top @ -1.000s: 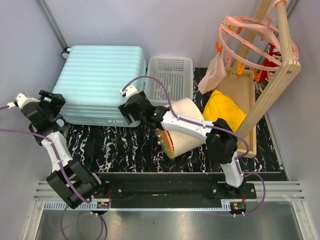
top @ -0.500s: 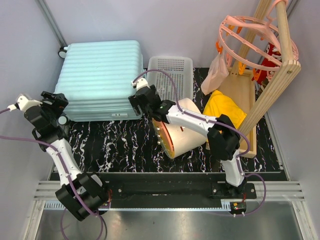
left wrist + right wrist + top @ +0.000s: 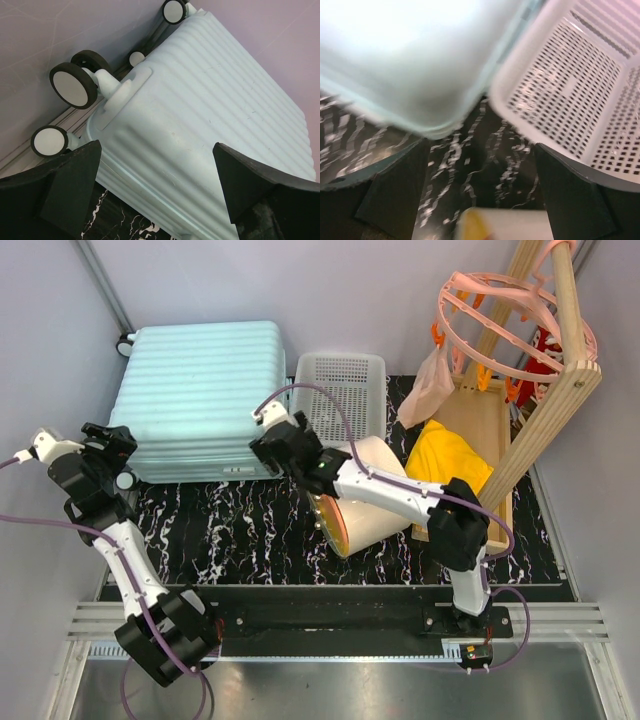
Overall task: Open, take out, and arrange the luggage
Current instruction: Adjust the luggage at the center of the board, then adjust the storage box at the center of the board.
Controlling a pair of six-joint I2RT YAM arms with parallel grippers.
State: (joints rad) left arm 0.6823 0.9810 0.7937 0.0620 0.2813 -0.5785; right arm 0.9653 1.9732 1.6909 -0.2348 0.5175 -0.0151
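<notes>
At the far left of the table (image 3: 250,535), our luggage (image 3: 200,400) lies flat and shut, just beside the white basket (image 3: 340,390). Our left gripper (image 3: 108,448) is wide open near its wheels (image 3: 72,86), holding nothing. Our right gripper (image 3: 272,443) is wide open too, at the corner by the basket. We think no step is done yet: opening, taking out and arranging are all left.

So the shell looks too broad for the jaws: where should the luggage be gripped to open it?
Likely the lid's rim on the near long side, coming from the arms' side: the luggage lies flat and closed, ribbed top too broad, and the basket crowds its right end.
</notes>
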